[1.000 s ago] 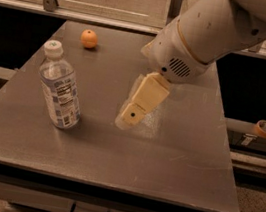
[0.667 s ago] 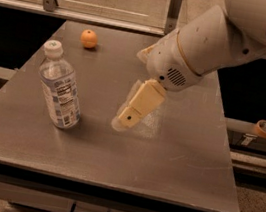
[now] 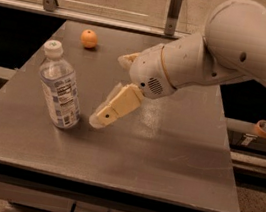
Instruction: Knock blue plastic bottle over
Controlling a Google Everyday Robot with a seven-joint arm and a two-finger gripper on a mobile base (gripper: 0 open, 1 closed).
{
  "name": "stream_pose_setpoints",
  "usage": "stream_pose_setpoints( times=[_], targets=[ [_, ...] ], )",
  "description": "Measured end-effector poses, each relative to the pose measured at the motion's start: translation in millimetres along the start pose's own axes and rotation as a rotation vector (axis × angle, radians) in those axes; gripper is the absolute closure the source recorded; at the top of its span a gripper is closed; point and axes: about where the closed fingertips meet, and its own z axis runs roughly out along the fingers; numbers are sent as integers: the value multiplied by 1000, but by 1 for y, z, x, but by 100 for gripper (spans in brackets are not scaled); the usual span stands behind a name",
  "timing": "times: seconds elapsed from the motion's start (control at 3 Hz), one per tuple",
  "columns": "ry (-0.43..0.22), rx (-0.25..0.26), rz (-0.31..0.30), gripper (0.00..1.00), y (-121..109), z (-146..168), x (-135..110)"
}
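My fingers (image 3: 101, 118), wide open, slant down low over the counter (image 3: 165, 154), tips just beside the standing bottle (image 3: 59, 90), not touching. Orange (image 3: 89, 39) sits near the far edge.

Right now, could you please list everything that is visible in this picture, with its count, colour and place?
blue plastic bottle: one, clear with a white cap and a blue-and-white label, standing on the left part of the table.
orange: one, orange, at the far left of the table, behind the bottle.
table: one, grey, filling the middle of the view.
tape roll: one, light brown, on a ledge to the right of the table.
arm: one, cream, reaching in from the upper right over the table.
gripper: one, cream, low over the table, close beside the bottle's lower part on its right; I cannot tell if they touch.
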Motion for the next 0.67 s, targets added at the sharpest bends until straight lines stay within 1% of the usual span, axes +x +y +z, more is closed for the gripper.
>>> stream_pose_setpoints(
  times=[0.33, 0.67],
  targets=[
    [-107, -43, 4, 0, 2, 37, -20],
    [-191, -85, -10, 0, 5, 63, -43]
  ],
)
